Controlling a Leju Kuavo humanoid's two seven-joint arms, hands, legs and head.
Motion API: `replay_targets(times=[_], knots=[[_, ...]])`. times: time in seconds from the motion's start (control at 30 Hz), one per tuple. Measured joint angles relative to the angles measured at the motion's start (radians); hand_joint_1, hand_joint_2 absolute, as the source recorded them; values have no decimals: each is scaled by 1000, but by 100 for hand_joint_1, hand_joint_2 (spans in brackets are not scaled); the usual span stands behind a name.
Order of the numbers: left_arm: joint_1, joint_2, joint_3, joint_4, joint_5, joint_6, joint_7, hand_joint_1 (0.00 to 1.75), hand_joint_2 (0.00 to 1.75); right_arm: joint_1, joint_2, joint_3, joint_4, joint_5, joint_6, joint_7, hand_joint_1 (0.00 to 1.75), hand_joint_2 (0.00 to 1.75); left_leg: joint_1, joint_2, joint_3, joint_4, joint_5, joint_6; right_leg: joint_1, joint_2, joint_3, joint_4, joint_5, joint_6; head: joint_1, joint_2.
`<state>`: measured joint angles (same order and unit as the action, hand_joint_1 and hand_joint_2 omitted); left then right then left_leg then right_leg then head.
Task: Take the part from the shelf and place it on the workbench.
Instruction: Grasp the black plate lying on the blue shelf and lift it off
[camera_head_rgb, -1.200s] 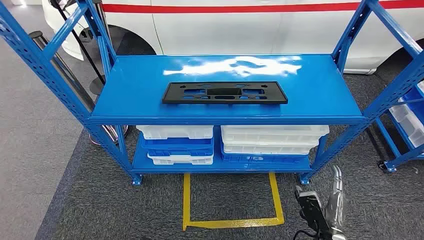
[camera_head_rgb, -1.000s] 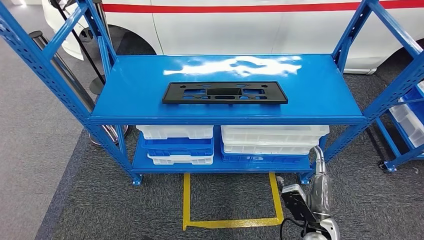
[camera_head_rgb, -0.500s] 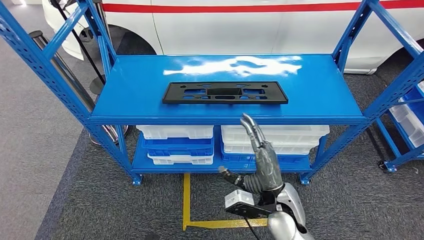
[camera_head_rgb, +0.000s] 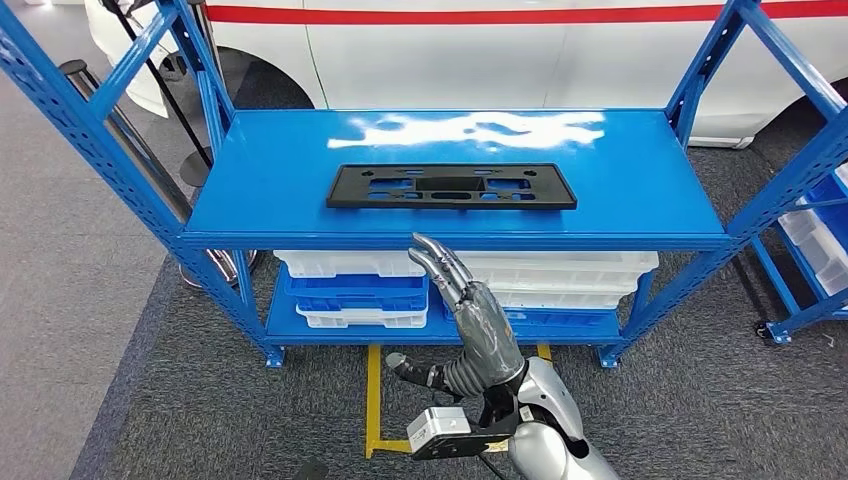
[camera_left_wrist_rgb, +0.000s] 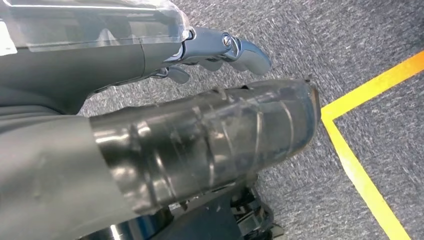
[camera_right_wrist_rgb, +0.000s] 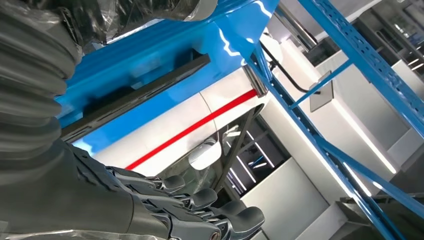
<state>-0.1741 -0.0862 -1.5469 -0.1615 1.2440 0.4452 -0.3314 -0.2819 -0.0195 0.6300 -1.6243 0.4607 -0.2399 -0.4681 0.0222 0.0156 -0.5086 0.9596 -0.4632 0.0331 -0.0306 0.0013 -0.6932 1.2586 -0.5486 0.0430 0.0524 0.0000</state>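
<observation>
The part (camera_head_rgb: 452, 186) is a flat black rectangular plate with cut-outs, lying in the middle of the blue shelf's top board (camera_head_rgb: 640, 190). My right hand (camera_head_rgb: 475, 320) is raised in front of the shelf, holding nothing, with straight fingers whose tips reach about the board's front edge, below and slightly left of the part's centre. In the right wrist view the part (camera_right_wrist_rgb: 135, 100) appears as a dark edge on the blue board, beyond my right hand (camera_right_wrist_rgb: 190, 220). My left hand (camera_left_wrist_rgb: 200, 135) hangs over the grey carpet with nothing in it.
White and blue bins (camera_head_rgb: 352, 290) and white trays (camera_head_rgb: 560, 280) fill the lower shelf. Blue uprights (camera_head_rgb: 100, 140) frame both ends. A yellow tape square (camera_head_rgb: 372, 400) marks the floor. A white car (camera_head_rgb: 500, 50) stands behind, and another blue rack (camera_head_rgb: 815, 230) is at right.
My right hand has risen from low at the right and swung left, up to the shelf's front edge. The part has not moved.
</observation>
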Motion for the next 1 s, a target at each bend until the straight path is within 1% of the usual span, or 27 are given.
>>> replay_targets(times=[0.03, 0.07, 0.1, 0.13, 0.17, 0.2, 0.23, 0.3, 0.33, 0.37, 0.4, 0.43, 0.47, 0.5, 0.53, 0.57, 0.6, 0.63, 0.67, 0.73, 0.77, 0.8, 0.83, 0.87, 0.93, 0.97, 1.0], knots=[[0, 0, 0, 0, 0, -10, -4, 0, 0, 0, -1, 2, 1, -1, 0, 1, 0, 175, 6, -1, 0, 10, -8, -8, -7, -2, 20, -52, 40, 8, 0, 0], [0, 0, 0, 0, 1, -23, -11, 0, 0, -1, -1, 4, 2, -2, 0, 2, 0, 175, 13, -2, -2, 22, -17, -18, -11, -3, 45, -111, 69, 16, 0, 0], [-1, 1, 0, 1, 2, -36, -20, 0, 44, -2, -2, 6, 3, -4, 0, 4, 0, 175, 15, -3, -6, 38, -28, -29, -13, -3, 64, -160, 88, 20, 2, 0], [-1, 2, 0, 2, 2, -49, -29, 0, 87, -2, -4, 8, 4, -6, 0, 6, 0, 175, 15, -4, -12, 50, -36, -39, -13, -2, 74, -187, 94, 14, 2, 0], [-2, 3, 0, 2, 3, -58, -37, 0, 131, -2, -5, 10, 6, -7, 0, 8, 0, 175, 13, -5, -17, 58, -41, -47, -10, 1, 73, -189, 86, 4, 2, 0], [-2, 3, 0, 3, 4, -66, -46, 0, 175, -2, -7, 11, 8, -9, -1, 10, 0, 175, 11, -5, -21, 61, -43, -52, -8, 4, 67, -184, 84, -11, 1, 0], [-2, 3, 0, 3, 4, -72, -54, 0, 175, -2, -8, 12, 9, -10, -2, 11, 0, 175, 12, -5, -21, 61, -43, -55, -7, 6, 64, -180, 83, -25, -1, 0], [-2, 3, 0, 4, 4, -81, -65, 0, 87, -2, -9, 12, 10, -11, -3, 12, 0, 175, 15, -5, -30, 82, -61, -59, -5, 7, 63, -182, 83, -41, -2, 0], [-3, 3, 0, 4, 5, -81, -67, 0, 44, -2, -9, 12, 10, -11, -3, 12, 0, 175, 16, -5, -48, 121, -85, -59, -4, 6, 64, -183, 84, -48, -2, 0], [-2, 3, 0, 4, 6, -80, -66, 0, 0, -2, -10, 13, 10, -11, -4, 13, 0, 175, 14, -6, -77, 181, -117, -58, -2, 6, 64, -184, 84, -52, -2, 0], [-2, 3, 0, 4, 8, -78, -63, 0, 0, -1, -10, 13, 11, -11, -4, 13, 0, 175, 12, -6, -113, 254, -150, -56, 2, 6, 63, -184, 84, -56, -3, 0], [-1, 3, 0, 5, 9, -75, -59, 0, 0, 1, -11, 13, 11, -11, -5, 13, 0, 175, 10, -6, -147, 321, -174, -53, 6, 6, 63, -184, 83, -59, -3, 0], [1, 3, 0, 6, 10, -73, -55, 0, 0, 3, -13, 13, 12, -11, -6, 14, 0, 175, 7, -6, -169, 360, -178, -48, 10, 7, 63, -184, 83, -61, -3, 0], [2, 3, 0, 7, 11, -72, -53, 0, 0, 5, -14, 13, 13, -11, -7, 15, 0, 175, 4, -7, -173, 361, -163, -41, 15, 8, 64, -184, 82, -62, -3, 0], [2, 3, 0, 7, 11, -71, -55, 0, 0, 7, -16, 13, 13, -11, -9, 15, 0, 175, 0, -7, -158, 322, -131, -31, 19, 10, 66, -184, 82, -63, -3, 0], [2, 3, 0, 7, 11, -71, -58, 0, 0, 9, -17, 13, 13, -12, -12, 16, 0, 175, -6, -9, -129, 254, -91, -19, 22, 12, 69, -184, 82, -63, -3, 0], [1, 4, 0, 8, 11, -73, -63, 0, 0, 10, -17, 13, 13, -12, -14, 16, 0, 175, -12, -12, -100, 186, -61, -6, 26, 13, 70, -185, 82, -63, -2, 0], [1, 5, 0, 9, 11, -76, -67, 0, 0, 13, -17, 13, 13, -11, -17, 16, 0, 175, -17, -14, -76, 131, -41, 2, 27, 14, 70, -185, 82, -62, -2, 0], [0, 6, 0, 9, 11, -79, -71, 0, 0, 15, -18, 13, 13, -11, -19, 16, 0, 175, -22, -16, -63, 99, -33, 7, 26, 14, 69, -187, 84, -59, -2, 0], [0, 7, 0, 10, 10, -86, -75, 0, 0, 22, -21, 12, 13, -11, -22, 16, 0, 175, -25, -17, -59, 82, -29, 6, 23, 15, 68, -192, 89, -49, -2, 0], [1, 7, 0, 10, 9, -90, -76, 0, 0, 25, -22, 12, 13, -11, -22, 16, 0, 175, -23, -15, -56, 73, -23, 6, 22, 13, 69, -193, 89, -43, -2, 0], [1, 7, 0, 10, 9, -93, -77, 0, 0, 26, -24, 11, 14, -11, -23, 16, 0, 175, -20, -14, -53, 64, -16, 7, 23, 11, 66, -186, 82, -37, -2, 0], [0, 7, 0, 10, 9, -94, -77, 0, 0, 27, -25, 10, 14, -11, -23, 16, 0, 175, -18, -12, -50, 54, -10, 9, 23, 10, 55, -161, 64, -32, -2, 0], [0, 7, 0, 10, 8, -96, -78, 0, 0, 29, -27, 9, 14, -10, -23, 16, 0, 175, -15, -9, -48, 49, -6, 10, 23, 8, 35, -117, 36, -28, -1, 0], [1, 7, 0, 10, 8, -98, -79, 0, 0, 37, -31, 8, 17, -10, -23, 16, 0, 175, -17, -8, -50, 48, -4, 13, 23, 7, -22, 5, -23, -21, -1, 0], [3, 7, 0, 10, 8, -99, -79, 0, 0, 42, -33, 7, 19, -10, -23, 16, 0, 175, -17, -7, -51, 49, -4, 13, 22, 6, -42, 49, -36, -19, -1, 0], [4, 7, 0, 10, 8, -100, -79, 0, 0, 48, -35, 7, 21, -10, -24, 16, 0, 175, -17, -7, -52, 51, -5, 13, 20, 6, -46, 59, -28, -18, -1, 0]])
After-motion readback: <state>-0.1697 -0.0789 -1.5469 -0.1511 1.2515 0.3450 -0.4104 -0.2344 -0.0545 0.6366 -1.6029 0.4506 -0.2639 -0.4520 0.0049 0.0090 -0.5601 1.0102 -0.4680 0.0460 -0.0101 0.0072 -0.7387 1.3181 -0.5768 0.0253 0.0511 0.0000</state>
